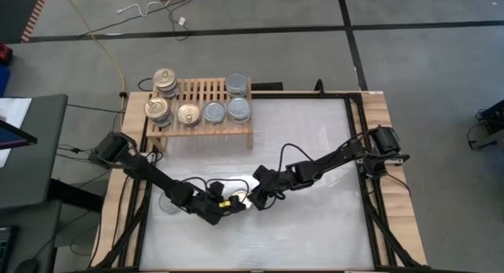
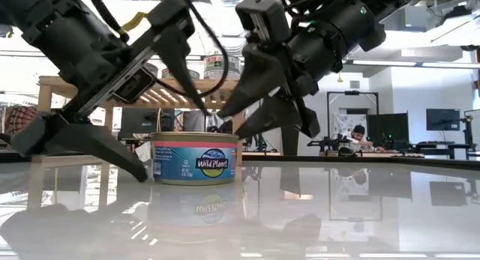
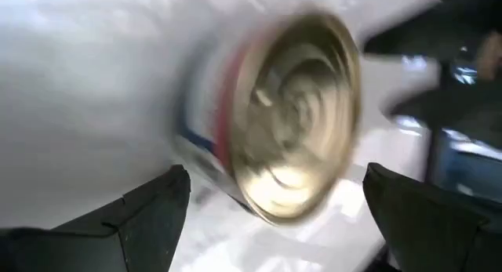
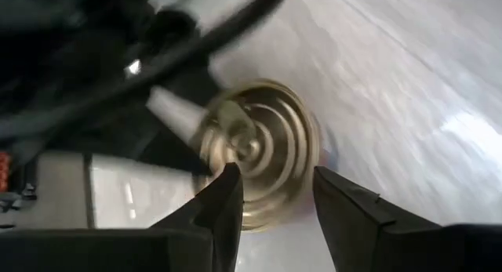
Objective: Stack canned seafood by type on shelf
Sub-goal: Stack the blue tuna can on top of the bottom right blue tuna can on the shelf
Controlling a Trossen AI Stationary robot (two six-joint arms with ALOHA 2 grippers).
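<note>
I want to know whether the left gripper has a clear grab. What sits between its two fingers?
In the left wrist view, the gold-topped can lies between the open left gripper's fingers, nothing else; the low view shows it standing on the table.

Low light-wood slatted shelf (image 1: 206, 108) at the far edge of the white surface (image 1: 315, 226): gold-topped round metal tins (image 1: 164, 90) at its left, silver-grey-topped tins (image 1: 227, 108) at its right. Left tool (image 1: 233, 205) and right tool (image 1: 253, 196) meet mid-surface, near each other.
</note>
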